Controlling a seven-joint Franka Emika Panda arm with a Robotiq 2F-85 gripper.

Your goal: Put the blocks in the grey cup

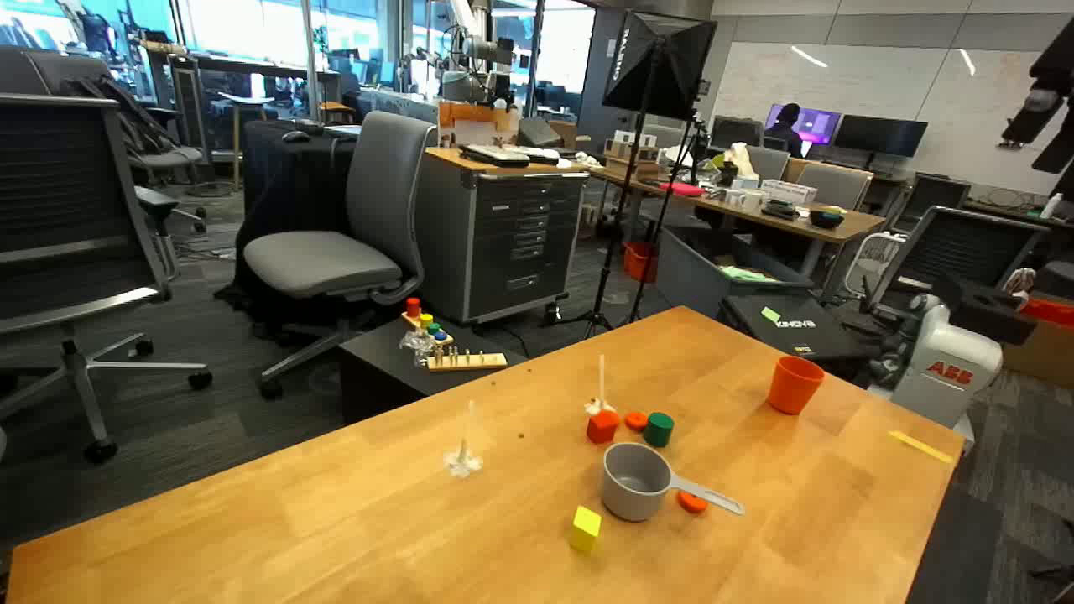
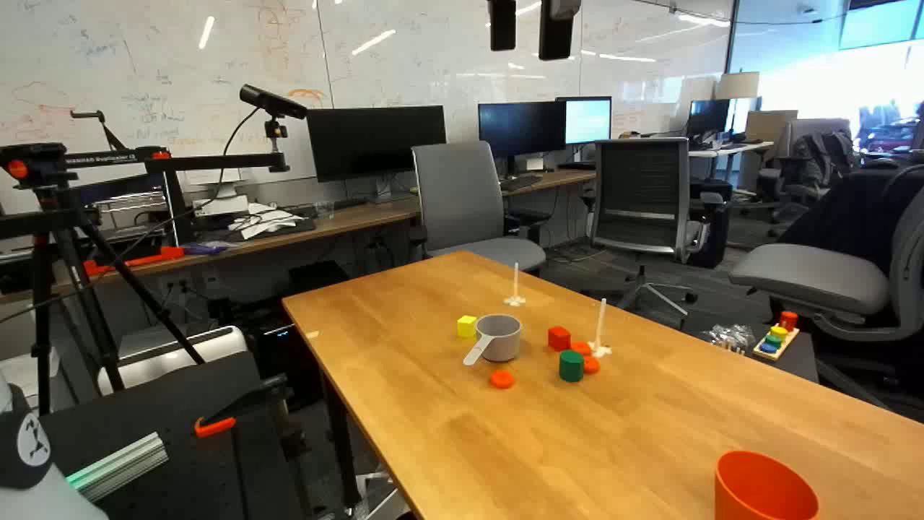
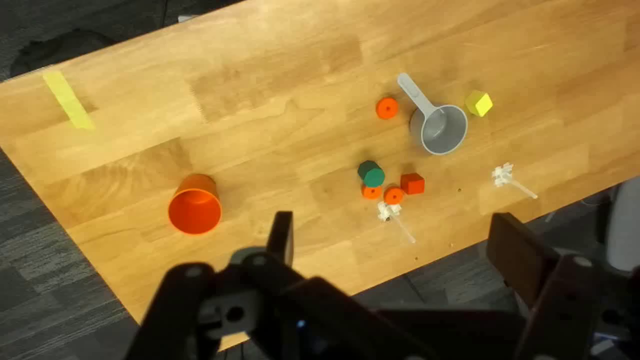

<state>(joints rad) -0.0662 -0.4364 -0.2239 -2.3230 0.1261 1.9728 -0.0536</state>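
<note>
Roomy btwn orange cup [image 1: 794, 391] & green cylinder [image 1: 659, 429]; tight btwn yellow cube [image 1: 586, 529] & measuring cup [image 1: 633, 502]; blocked nr red cube [image 1: 602, 428] by upright rod [image 1: 602, 377].

grey cup [image 3: 442, 131] in all three views, wrist view from way above it peering down, in an exterior view looking past it to the softbox [image 1: 659, 65], in an exterior view from its handle [image 2: 478, 349] side

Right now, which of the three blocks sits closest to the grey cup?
The yellow block, just beside the grey cup; the red block and green block stand farther off, beside two orange rings.
</note>
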